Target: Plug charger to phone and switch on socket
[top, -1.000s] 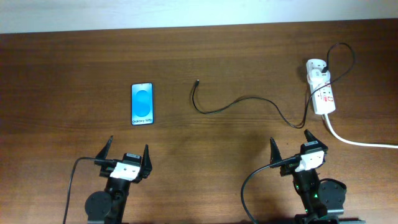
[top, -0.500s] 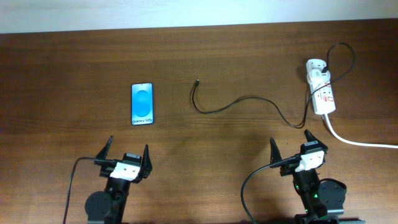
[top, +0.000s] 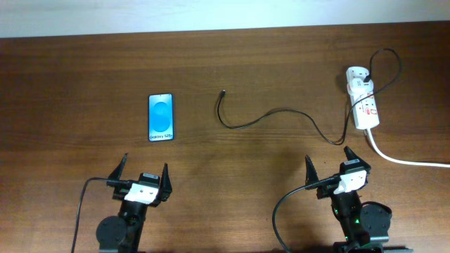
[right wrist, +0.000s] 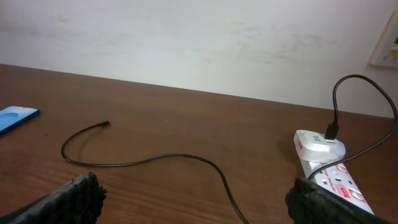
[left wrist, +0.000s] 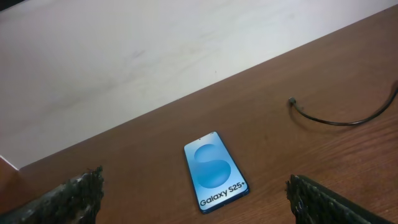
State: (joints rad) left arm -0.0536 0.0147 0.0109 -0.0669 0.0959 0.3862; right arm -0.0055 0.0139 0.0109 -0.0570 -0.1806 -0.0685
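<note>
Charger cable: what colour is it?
The charger cable is black; clearest in right wrist view.

Open wood between left gripper [top: 145, 166] and phone [top: 161, 117]: nothing in that lane. Phone lies flat, with bare table [top: 84, 84] on every side. Charger plug tip [top: 223, 91] sits apart from the phone, the gap free. Black charger cable [top: 271, 116] snakes across ahead of right gripper [top: 327, 156]. Socket [top: 363, 105] and thick white cord [top: 401, 160] crowd the right edge.

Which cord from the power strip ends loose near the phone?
The thin black charger cable, its plug tip lying right of the blue-screened phone; the thick white cord runs off frame right.
</note>
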